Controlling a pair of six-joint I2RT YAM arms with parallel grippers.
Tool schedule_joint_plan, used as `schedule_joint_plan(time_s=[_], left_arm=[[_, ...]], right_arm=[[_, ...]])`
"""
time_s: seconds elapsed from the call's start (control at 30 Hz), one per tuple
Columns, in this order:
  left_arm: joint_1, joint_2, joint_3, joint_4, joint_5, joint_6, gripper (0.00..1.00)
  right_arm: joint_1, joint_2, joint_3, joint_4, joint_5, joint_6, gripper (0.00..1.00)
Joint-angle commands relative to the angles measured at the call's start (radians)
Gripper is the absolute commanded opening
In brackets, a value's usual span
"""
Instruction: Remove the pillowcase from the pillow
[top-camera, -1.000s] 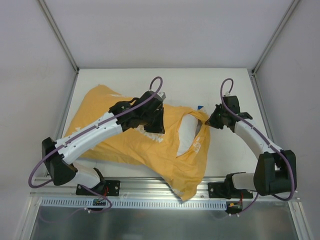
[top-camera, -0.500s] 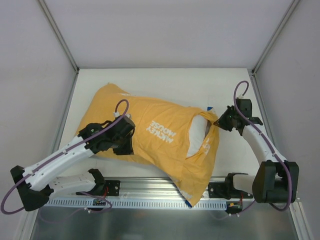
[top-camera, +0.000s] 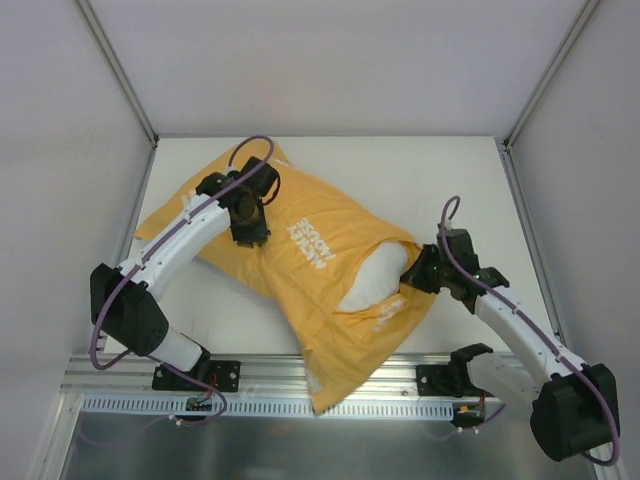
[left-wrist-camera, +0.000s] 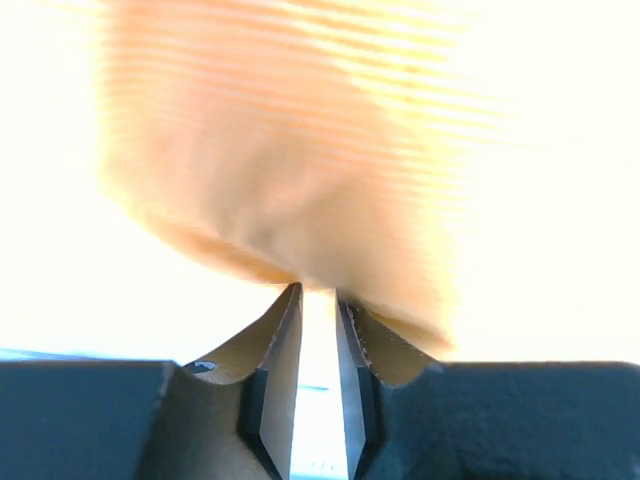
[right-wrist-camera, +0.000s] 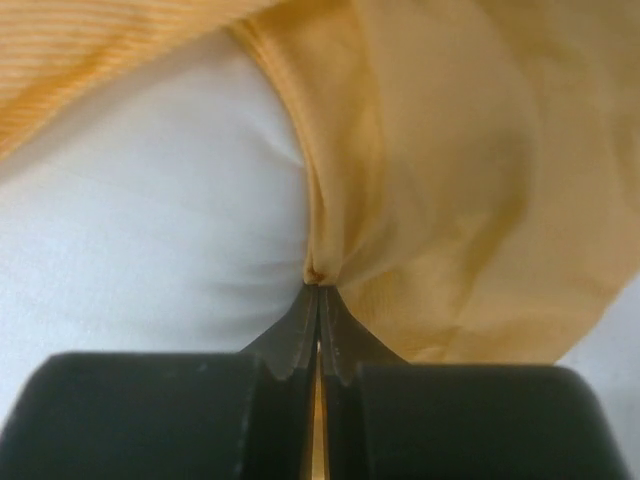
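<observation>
While the left jaws were opening, empty, near the pillowcase's closed end and the right jaws pinched its open hem (only the right clamped on cloth), the pillow (top-camera: 375, 280), mostly sheathed on the tabletop (top-camera: 400, 170), risked dragging along, since nothing pinned it.

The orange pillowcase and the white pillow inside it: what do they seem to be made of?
The pillowcase looks like thin woven cloth, matte: fine ribbed lines show close up, and it creases and gathers. The pillow looks like smooth white fabric over soft filling, since it bulges plumply; the filling is hidden.
</observation>
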Motion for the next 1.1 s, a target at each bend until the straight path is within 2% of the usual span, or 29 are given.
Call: schedule_joint_plan(time_s=[0.0,0.07,0.13,0.2,0.27,0.3,0.33,0.37,0.43,0.47,0.6,0.67,0.73,0.77,0.9,1.07], left_arm=[[0.025,0.024,0.213,0.034,-0.077,0.095,0.21],[0.003,0.02,0.272,0.002,-0.073,0.098,0.22],[-0.05,0.012,0.339,-0.026,-0.112,0.098,0.29],[-0.2,0.033,0.392,-0.105,-0.201,0.081,0.29],[-0.305,0.113,0.499,-0.177,-0.215,0.044,0.29],[-0.41,0.15,0.545,-0.252,-0.227,0.031,0.28],[-0.461,0.183,0.644,-0.291,-0.256,0.011,0.29],[-0.551,0.26,0.695,-0.325,-0.266,0.006,0.31],[-0.621,0.364,0.84,-0.377,-0.251,0.004,0.33],[-0.667,0.391,0.872,-0.379,-0.234,0.007,0.43],[-0.721,0.504,0.999,-0.342,-0.154,0.021,0.56],[-0.724,0.535,0.996,-0.311,-0.105,0.03,0.66],[-0.726,0.556,1.001,-0.265,-0.065,0.038,0.67],[-0.726,0.561,1.001,-0.258,-0.06,0.04,0.73],[-0.718,0.605,0.969,-0.242,-0.129,0.021,0.74],[-0.693,0.644,0.905,-0.238,-0.209,-0.055,0.7]], right_arm=[[0.123,-0.072,-0.061,0.009,0.043,0.121,0.01],[0.159,-0.095,-0.062,-0.005,0.068,0.137,0.01],[0.156,-0.137,-0.059,-0.039,0.121,0.128,0.01],[0.148,-0.157,-0.038,-0.057,0.155,0.099,0.01],[0.112,-0.154,-0.009,-0.062,0.146,0.08,0.01],[0.096,-0.148,0.001,-0.065,0.12,0.068,0.01],[0.061,-0.126,0.01,-0.063,0.103,0.062,0.01],[0.046,-0.117,0.025,-0.063,0.087,0.057,0.01],[0.009,-0.096,0.037,-0.063,0.059,0.045,0.01],[0.0,-0.089,0.047,-0.062,0.048,0.043,0.01],[-0.017,-0.082,0.054,-0.059,0.03,0.045,0.01],[-0.019,-0.088,0.041,-0.044,0.008,0.057,0.01],[-0.017,-0.092,0.031,-0.037,0.004,0.071,0.01],[-0.017,-0.097,0.024,-0.037,0.004,0.074,0.01],[-0.019,-0.114,0.005,-0.03,0.001,0.086,0.01],[-0.017,-0.122,-0.004,-0.028,-0.009,0.091,0.01]])
